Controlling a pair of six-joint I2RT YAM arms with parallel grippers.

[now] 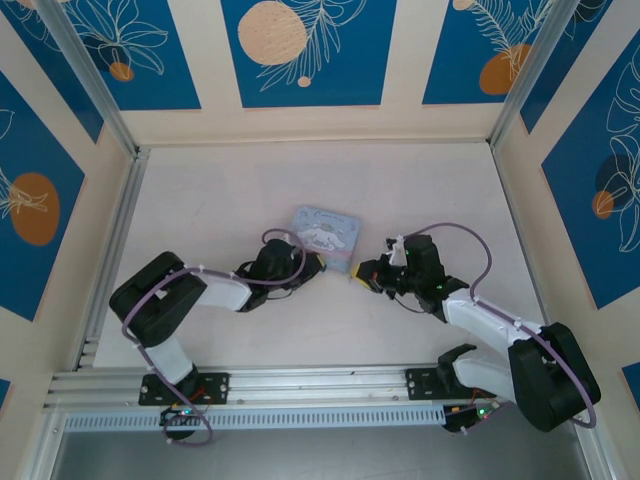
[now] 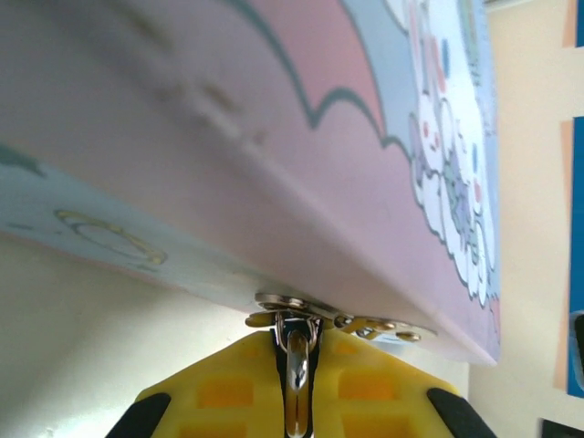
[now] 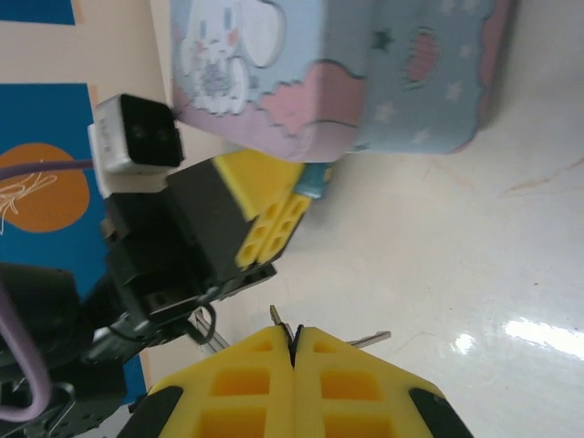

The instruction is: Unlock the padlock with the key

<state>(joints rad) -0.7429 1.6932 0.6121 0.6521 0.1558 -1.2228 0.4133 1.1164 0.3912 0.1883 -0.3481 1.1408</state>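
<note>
The padlock (image 3: 316, 180) hangs from the metal hasp (image 2: 292, 304) on the front edge of the pale blue cartoon tin (image 1: 327, 230). Its teal-blue body peeks out at the tips of my left gripper (image 1: 318, 264). In the left wrist view, my left gripper (image 2: 297, 345) is shut on the padlock's shiny metal part (image 2: 297, 374) right under the hasp. My right gripper (image 3: 294, 330) is shut on the key (image 3: 370, 339), whose thin silvery ends stick out on both sides of the yellow fingers. It is a short way right of the padlock, not touching it.
The tin (image 3: 365, 73) lies flat on the white table (image 1: 230, 190), mid-field. Both arms meet at its near edge. Walls with blue leaf panels (image 1: 300, 50) enclose the table at the back and sides, and an aluminium rail (image 1: 320, 380) runs along the near edge.
</note>
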